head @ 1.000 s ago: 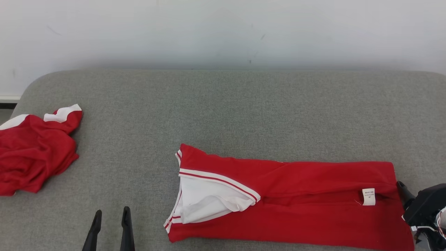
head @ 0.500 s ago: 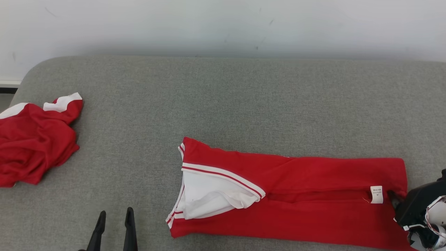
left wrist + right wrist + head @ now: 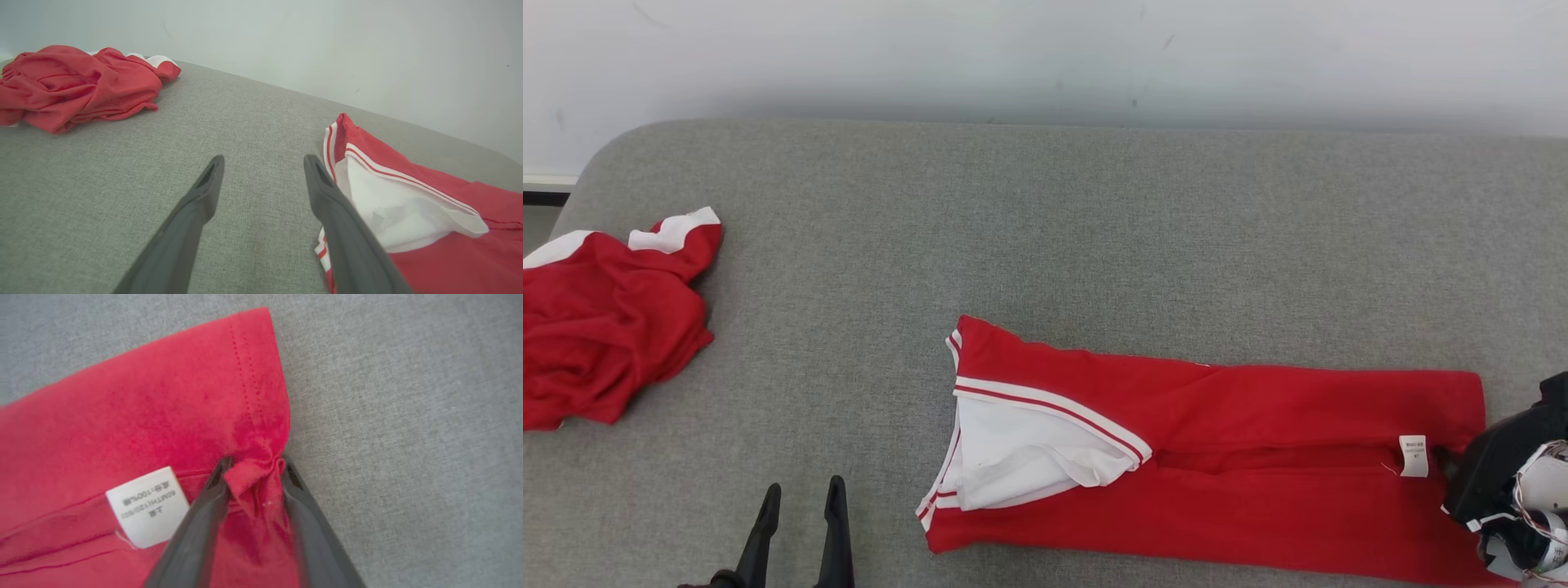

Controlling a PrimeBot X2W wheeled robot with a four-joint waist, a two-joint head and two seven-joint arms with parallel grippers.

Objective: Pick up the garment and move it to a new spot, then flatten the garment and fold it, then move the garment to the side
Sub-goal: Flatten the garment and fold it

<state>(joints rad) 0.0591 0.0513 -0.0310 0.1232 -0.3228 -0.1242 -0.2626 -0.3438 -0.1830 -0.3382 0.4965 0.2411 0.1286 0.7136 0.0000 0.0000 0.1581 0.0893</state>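
Fingers (image 3: 194, 535) of the right gripper (image 3: 253, 462) pinched a bunched fold at the hem corner of the red garment (image 3: 163, 408), cloth pressed against both tips. The left gripper (image 3: 263, 160) stood spread wide, holding nothing, over the grey cushion (image 3: 102, 163) just beside the garment's white-lined collar end. A white tag (image 3: 148, 505) beside the right fingers read "100%"; its other print was unclear. A crumpled red cloth (image 3: 605, 327) lay well apart, far left.

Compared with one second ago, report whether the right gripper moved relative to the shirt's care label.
Yes. In the head view the right gripper moved left toward the care label, onto the folded red shirt.
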